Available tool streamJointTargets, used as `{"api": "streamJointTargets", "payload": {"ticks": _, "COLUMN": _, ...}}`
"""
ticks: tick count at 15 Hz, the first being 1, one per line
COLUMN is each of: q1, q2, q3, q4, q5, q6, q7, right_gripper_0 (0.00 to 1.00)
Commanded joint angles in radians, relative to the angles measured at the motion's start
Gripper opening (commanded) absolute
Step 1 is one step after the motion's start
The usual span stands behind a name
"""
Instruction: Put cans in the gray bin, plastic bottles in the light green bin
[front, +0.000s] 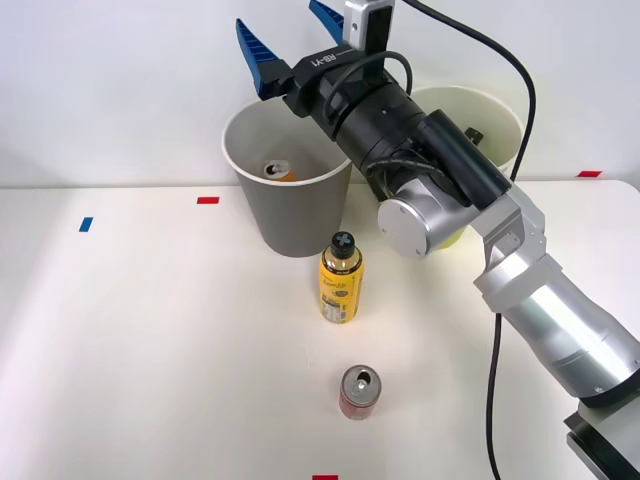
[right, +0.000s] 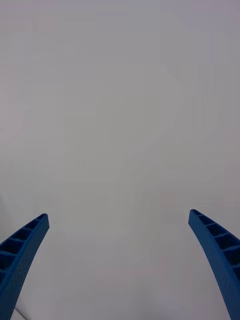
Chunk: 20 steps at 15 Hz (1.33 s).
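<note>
We hold our right claw (front: 290, 40) spread wide and empty above the gray bin (front: 290, 215), its blue ribbed fingers (right: 22, 250) pointing up and away toward the pale wall. We judge that this raised, open pose fits a release over the bin mouth, since an orange can (front: 277, 170) lies inside the gray bin, its silver pull-tab top showing against the pale inner wall at about 6 to 7 o'clock within the opening.

The gray bin stands at 12 o'clock on the white table (front: 150, 330), tall, round and tapered, with a white rim. The light green bin (front: 495, 115) sits just beside it toward 2 o'clock, largely hidden behind our arm; a small dark item shows near its far inner wall, but we cannot tell what it is.

Two things are left on the table. The yellow-labelled bottle (front: 340, 278) stands upright just in front of the gray bin, black cap on top, golden neck, label facing us. The red can (front: 359, 392) stands upright nearer us, toward 6 o'clock from the bottle, silver top with its pull tab facing up. Both stand apart from each other, so we judge either can be gripped from the side or above without disturbing the other.

We reckon the sorting is part done: the red can belongs in the gray bin, the bottle in the light green one.
</note>
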Motion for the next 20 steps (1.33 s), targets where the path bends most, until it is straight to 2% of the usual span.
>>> {"api": "streamJointTargets", "payload": {"ticks": 1, "q1": 0.038, "q2": -0.022, "q3": 0.0, "q4": -0.046, "q5": 0.01, "q6": -0.044, "q7": 0.013, "right_gripper_0": 0.94}}
{"api": "streamJointTargets", "payload": {"ticks": 3, "q1": 0.132, "q2": -0.079, "q3": -0.004, "q4": -0.173, "q5": 0.017, "q6": -0.044, "q7": 0.026, "right_gripper_0": 0.94}}
{"api": "streamJointTargets", "payload": {"ticks": 8, "q1": 0.351, "q2": -0.163, "q3": -0.048, "q4": -0.423, "q5": 0.051, "q6": -0.044, "q7": 0.065, "right_gripper_0": 0.94}}
{"api": "streamJointTargets", "payload": {"ticks": 16, "q1": 0.972, "q2": -0.165, "q3": -0.246, "q4": -0.814, "q5": 0.091, "q6": -0.046, "q7": 0.117, "right_gripper_0": 0.94}}
{"api": "streamJointTargets", "payload": {"ticks": 18, "q1": 1.126, "q2": -0.154, "q3": -0.289, "q4": -0.879, "q5": 0.097, "q6": -0.055, "q7": 0.128, "right_gripper_0": 0.94}}
{"api": "streamJointTargets", "payload": {"ticks": 20, "q1": 1.267, "q2": -0.112, "q3": -0.32, "q4": -0.908, "q5": 0.111, "q6": -0.069, "q7": 0.142, "right_gripper_0": 0.94}}
